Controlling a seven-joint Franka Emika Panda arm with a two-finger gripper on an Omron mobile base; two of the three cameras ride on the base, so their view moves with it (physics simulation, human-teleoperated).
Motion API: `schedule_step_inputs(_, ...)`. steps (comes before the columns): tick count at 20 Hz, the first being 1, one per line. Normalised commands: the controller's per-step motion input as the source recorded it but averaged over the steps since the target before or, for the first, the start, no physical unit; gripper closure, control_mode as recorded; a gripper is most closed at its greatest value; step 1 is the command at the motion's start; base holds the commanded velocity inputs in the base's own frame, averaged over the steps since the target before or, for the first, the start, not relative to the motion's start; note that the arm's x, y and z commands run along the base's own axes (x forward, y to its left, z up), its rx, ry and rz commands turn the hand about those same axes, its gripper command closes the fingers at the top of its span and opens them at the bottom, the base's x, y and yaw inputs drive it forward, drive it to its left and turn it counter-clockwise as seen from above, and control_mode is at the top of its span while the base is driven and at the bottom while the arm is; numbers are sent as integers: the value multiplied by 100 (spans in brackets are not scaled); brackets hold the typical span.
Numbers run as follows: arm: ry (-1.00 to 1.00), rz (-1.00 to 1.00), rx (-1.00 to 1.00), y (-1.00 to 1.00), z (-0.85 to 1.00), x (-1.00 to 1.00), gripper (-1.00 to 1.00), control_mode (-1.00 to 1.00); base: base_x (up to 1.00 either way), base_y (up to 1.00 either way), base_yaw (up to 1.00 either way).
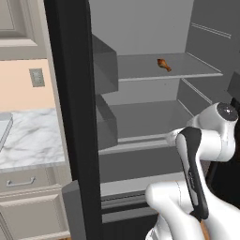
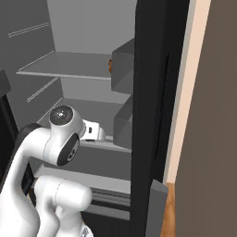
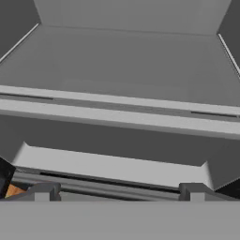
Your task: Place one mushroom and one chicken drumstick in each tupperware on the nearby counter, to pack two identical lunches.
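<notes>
Open refrigerator, arm at the lower shelf.

The refrigerator stands open, its dark door edge between the cavity and the counter. The lower shelf ahead of the gripper is bare and wide. Gripper fingers stand apart, holding nothing. A chicken drumstick, orange-brown, lies on the upper shelf, above and beyond the gripper.
</notes>
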Motion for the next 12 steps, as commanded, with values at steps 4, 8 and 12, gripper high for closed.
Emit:
schedule_step_inputs(4,-3,0,0,0,9,-1,-100,-100,0,0,0)
schedule_step_inputs(8,-16,-1,-2,0,83,-2,-100,-100,0,0,0)
schedule_step_inputs(12,-4,-2,-1,0,87,5,-100,-100,0,0,0)
